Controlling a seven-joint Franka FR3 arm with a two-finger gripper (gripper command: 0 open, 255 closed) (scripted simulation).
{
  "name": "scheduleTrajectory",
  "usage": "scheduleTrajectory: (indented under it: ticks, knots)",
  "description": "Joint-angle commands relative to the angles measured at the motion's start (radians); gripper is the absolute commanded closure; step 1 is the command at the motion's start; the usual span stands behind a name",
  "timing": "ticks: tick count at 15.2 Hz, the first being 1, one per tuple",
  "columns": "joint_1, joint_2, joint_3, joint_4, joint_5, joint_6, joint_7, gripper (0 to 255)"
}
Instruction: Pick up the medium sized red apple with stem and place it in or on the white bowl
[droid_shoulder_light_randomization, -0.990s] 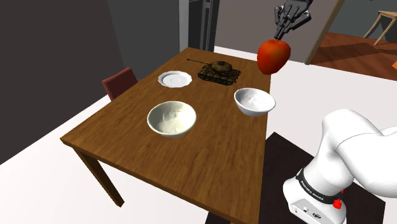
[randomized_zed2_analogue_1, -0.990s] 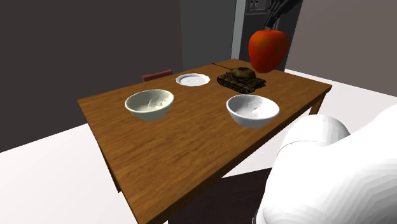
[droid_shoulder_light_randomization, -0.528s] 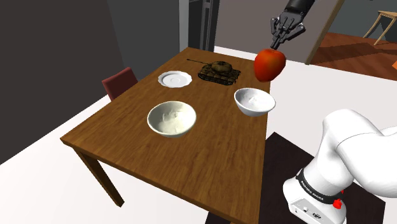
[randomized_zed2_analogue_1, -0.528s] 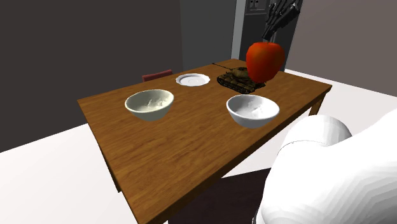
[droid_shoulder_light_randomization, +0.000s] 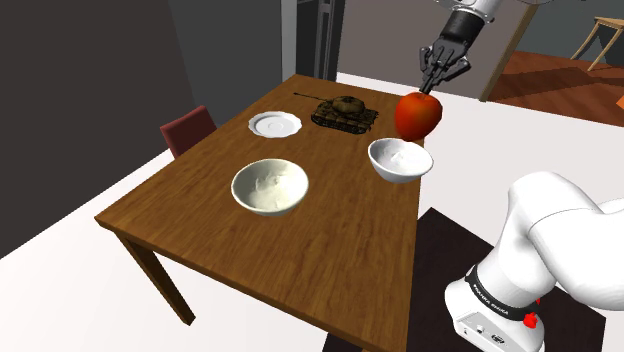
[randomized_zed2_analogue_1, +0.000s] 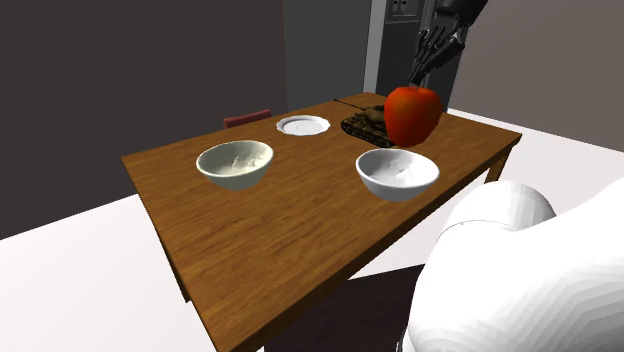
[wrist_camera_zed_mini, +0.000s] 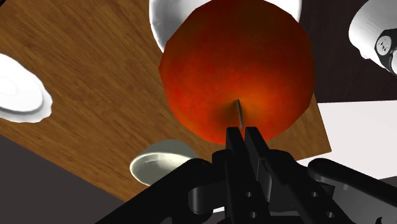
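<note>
So, brown wooden tabletop (droid_shoulder_light_randomization: 330, 235) on a white floor (droid_shoulder_light_randomization: 60, 250), dark grey walls (droid_shoulder_light_randomization: 80, 60) behind and a red chair (droid_shoulder_light_randomization: 188, 130) tucked in on the far side. On it sit two white bowls, a white plate (droid_shoulder_light_randomization: 275, 124) and a little camo toy tank (droid_shoulder_light_randomization: 344, 111). The apple (droid_shoulder_light_randomization: 419, 114) is up in the air, hanging just above the white bowl (droid_shoulder_light_randomization: 400, 160) nearest the arm base (droid_shoulder_light_randomization: 495, 300); the other bowl (droid_shoulder_light_randomization: 269, 186) is well apart, towards the shoulder view's left. Shoulder view also catches a room with an orange-brown wood floor (droid_shoulder_light_randomization: 560, 85) at upper right. Second exterior view has a big white chunk of arm (randomized_zed2_analogue_1: 520, 270) in its lower right corner and the tank partly behind the apple. Wrist view is where the grip reads best: the black fingers (wrist_camera_zed_mini: 235, 145) are squeezed in on the thin stem (wrist_camera_zed_mini: 240, 113), pinching it, with the apple dangling beyond them and the white bowl's rim peeking out behind it
</note>
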Motion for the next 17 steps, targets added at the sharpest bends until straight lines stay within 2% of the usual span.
scheduleTrajectory:
  ticks: [1, 9, 17]
  knots:
    - [-0.006, -0.007, -0.005, -0.031, -0.007, 0.025, -0.003, 255]
    - [-0.023, -0.022, -0.045, -0.142, -0.039, 0.122, -0.026, 255]
    - [-0.023, -0.022, -0.045, -0.142, -0.039, 0.122, -0.026, 255]
